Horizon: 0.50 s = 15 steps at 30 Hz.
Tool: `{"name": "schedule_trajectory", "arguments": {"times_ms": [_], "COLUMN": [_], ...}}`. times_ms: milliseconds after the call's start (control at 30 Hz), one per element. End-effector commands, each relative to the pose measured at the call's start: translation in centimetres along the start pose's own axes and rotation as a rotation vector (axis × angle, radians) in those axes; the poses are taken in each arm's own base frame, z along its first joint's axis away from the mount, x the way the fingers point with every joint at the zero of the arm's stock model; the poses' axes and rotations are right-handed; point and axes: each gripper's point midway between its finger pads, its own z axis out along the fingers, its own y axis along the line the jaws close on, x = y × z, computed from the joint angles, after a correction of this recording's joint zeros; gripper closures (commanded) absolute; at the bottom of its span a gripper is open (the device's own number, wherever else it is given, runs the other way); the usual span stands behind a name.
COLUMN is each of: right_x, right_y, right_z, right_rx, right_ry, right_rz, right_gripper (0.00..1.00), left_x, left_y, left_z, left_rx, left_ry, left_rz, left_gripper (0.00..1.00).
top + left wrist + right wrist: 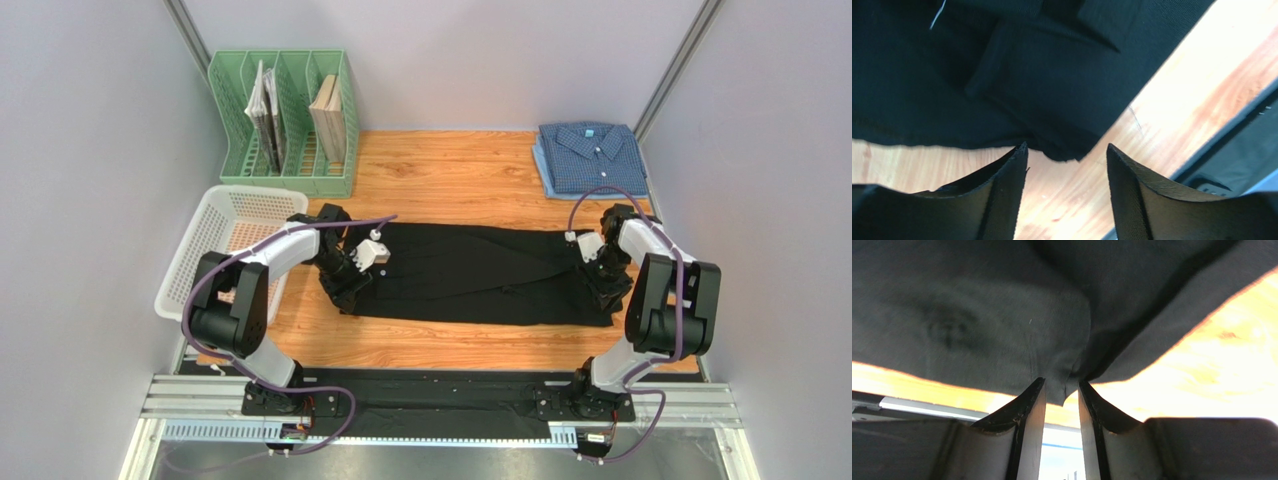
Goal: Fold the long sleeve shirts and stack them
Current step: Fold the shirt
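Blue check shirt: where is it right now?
Top view: the blue shirt lies folded at the far right corner of the table, beyond the black shirt spread across the middle.

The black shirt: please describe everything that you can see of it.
The black shirt is soft, matte dark cloth, lying flat as a long, partly folded band across the wooden table, with a few creases. No buttons show. Its left end lies just ahead of the open left gripper. A bunched edge at its right end sits between the fingertips of the right gripper, though a firm pinch cannot be confirmed.
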Motion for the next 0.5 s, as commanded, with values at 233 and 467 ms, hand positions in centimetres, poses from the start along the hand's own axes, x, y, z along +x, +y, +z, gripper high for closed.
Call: {"name": "schedule_trajectory", "arguments": {"times_ms": [233, 467], "right_x": [-1.2, -1.8], "right_y": [-1.4, -3.1], "right_z": [3.5, 2.9], "right_rx": [0.008, 0.078], "right_ry": [0.018, 0.021], "right_rz": [0.005, 0.001], "right_gripper": [0.67, 0.68], "left_x": [1.2, 1.1], "left_y": [1.7, 3.4], "left_z": [1.5, -4.5], "left_rx": [-0.085, -0.25], "left_ry": [0.134, 0.21], "left_rz": [0.077, 0.128], "left_gripper": [0.85, 1.0]}}
